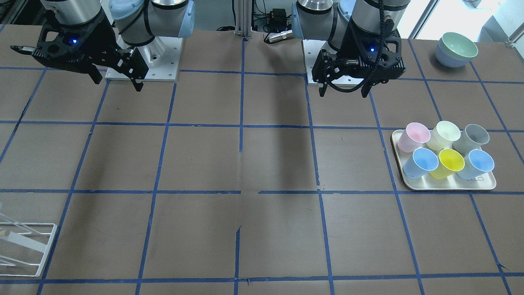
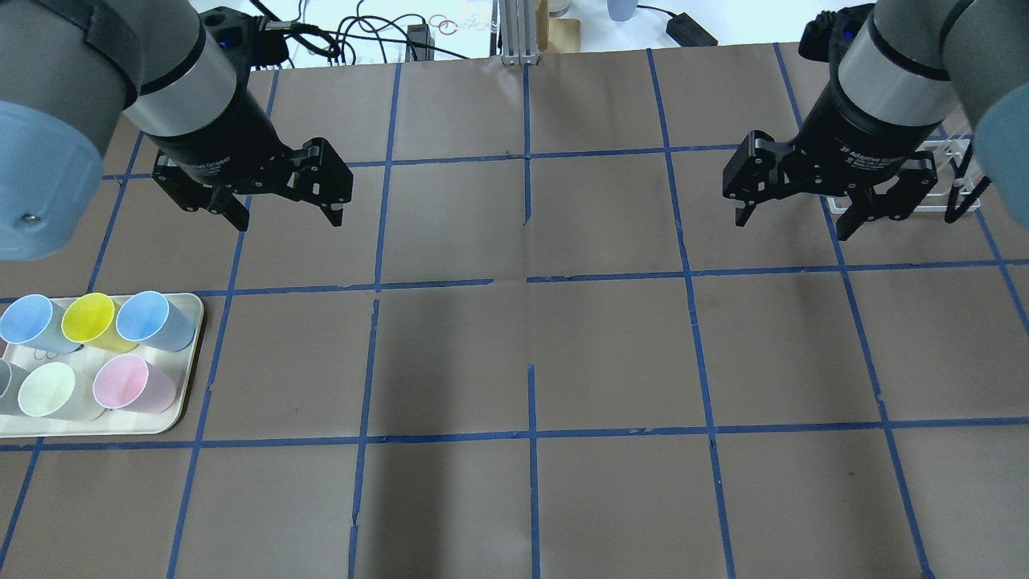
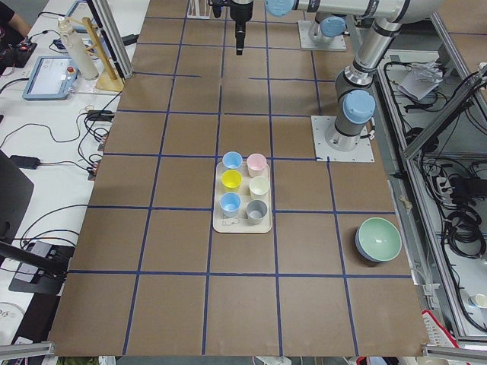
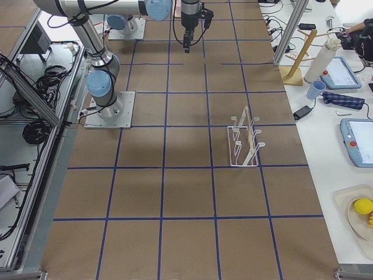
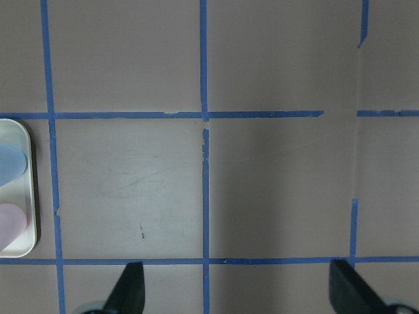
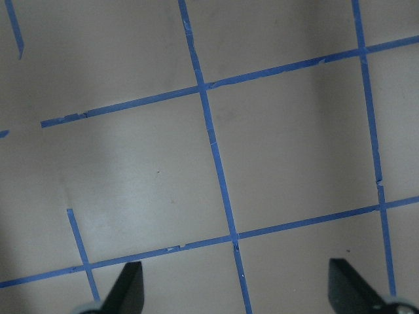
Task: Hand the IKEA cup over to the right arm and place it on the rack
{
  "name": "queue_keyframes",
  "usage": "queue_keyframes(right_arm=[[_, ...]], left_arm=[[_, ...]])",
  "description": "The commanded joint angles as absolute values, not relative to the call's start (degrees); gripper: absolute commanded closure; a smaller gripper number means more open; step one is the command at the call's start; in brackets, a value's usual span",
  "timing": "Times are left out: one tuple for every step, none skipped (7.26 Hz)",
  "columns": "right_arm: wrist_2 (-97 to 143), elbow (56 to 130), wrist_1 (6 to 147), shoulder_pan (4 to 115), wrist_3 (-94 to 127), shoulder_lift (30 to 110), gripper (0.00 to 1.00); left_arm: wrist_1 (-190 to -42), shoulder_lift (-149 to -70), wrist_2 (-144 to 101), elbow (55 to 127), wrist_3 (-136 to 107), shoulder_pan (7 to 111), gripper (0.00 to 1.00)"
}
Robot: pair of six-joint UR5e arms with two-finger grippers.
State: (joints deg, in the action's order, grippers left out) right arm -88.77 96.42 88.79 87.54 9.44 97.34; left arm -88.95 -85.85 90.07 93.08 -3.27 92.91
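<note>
table (image 1: 245,164): brown top, blue tape grid.
tray (image 1: 450,187): cream, rounded corners, flat on table, robot's L side.
pink cup (image 1: 413,137): on tray, row nearer robot, inner end, upright.
grey cup (image 1: 473,137): same row, outer end.
yellow cup (image 1: 448,163): mid of other row, betw. inner blue cup (image 1: 421,162) and outer blue cup (image 1: 477,164).
bowls (image 1: 456,49): green nested in blue, on table, well apart from tray.
side bench: wooden stand (image 4: 297,55), small blue cup (image 4: 315,89), pendant (image 4: 364,142), plate (image 4: 341,201) w. yellow fruit (image 4: 362,205).

A brown table (image 1: 262,164) gridded with blue tape (image 1: 242,102), white benches (image 4: 323,169) alongside, perhaps a bright window (image 1: 450,16) behind.
</note>
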Motion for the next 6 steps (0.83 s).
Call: queue_keyframes(right_arm=[[-88.6, 96.7, 90.1, 87.5, 9.8, 96.8, 0.00], [-88.7, 96.7, 90.6, 87.5, 10.1, 96.8, 0.00], [-88.7, 96.7, 90.7, 87.4, 10.0, 96.8, 0.00], [-88.7, 96.8, 90.7, 87.2, 10.0, 96.8, 0.00], [-88.6, 96.9, 90.6, 87.2, 9.9, 96.6, 0.00], [-88.6, 97.1, 90.7, 87.2, 9.8, 96.3, 0.00]], left_arm=[[-88.9, -85.8, 90.2, 93.2, -3.1, 92.8, 0.00], [-88.9, -85.8, 90.2, 93.2, -3.1, 92.7, 0.00], [-89.0, -85.7, 90.1, 93.2, -2.9, 92.4, 0.00], [-89.0, -85.7, 90.1, 93.2, -1.9, 92.0, 0.00], [-89.1, -85.6, 90.4, 93.1, 0.9, 91.6, 0.00], [-89.8, -85.3, 90.4, 93.2, 5.8, 88.9, 0.00]])
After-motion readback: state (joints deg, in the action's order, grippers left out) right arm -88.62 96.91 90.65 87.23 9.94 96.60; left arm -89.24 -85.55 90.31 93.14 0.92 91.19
